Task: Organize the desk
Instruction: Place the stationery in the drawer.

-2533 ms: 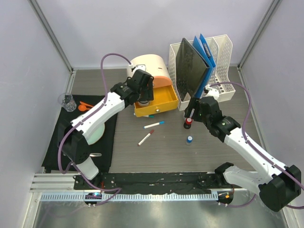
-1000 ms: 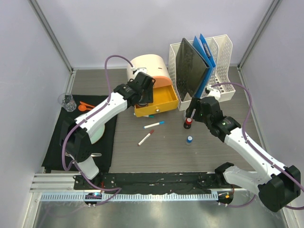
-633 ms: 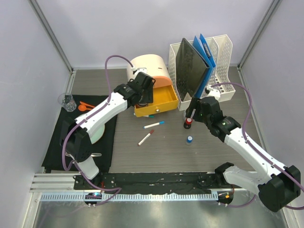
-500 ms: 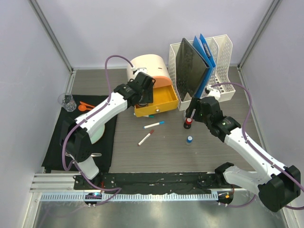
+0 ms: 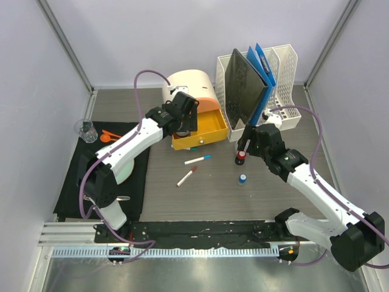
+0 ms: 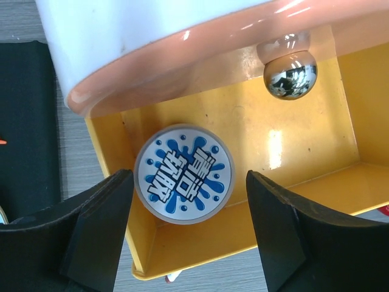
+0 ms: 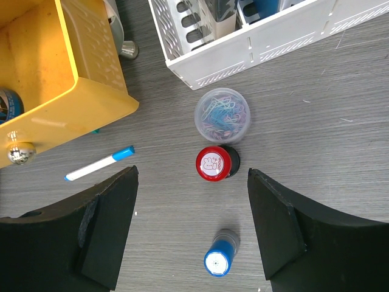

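Table (image 5: 206, 194) partly sorted, I judge: my left tool (image 6: 188, 182) wide over the tin (image 6: 184, 173) in the drawer (image 6: 292, 152); my right tool (image 7: 191, 176) wide, must drop onto the red stamp (image 7: 214, 163).

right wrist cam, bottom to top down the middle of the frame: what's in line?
In order: blue-capped round stamp → red-topped round stamp → clear plastic cup of paper clips → white slotted plastic file rack.

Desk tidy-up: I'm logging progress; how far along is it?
Done: the tin lies in the yellow drawer, under the open left tool. In hand: nothing; the open right tool hovers over the red stamp. Left on the desk: three markers, blue stamp, paperclip jar.
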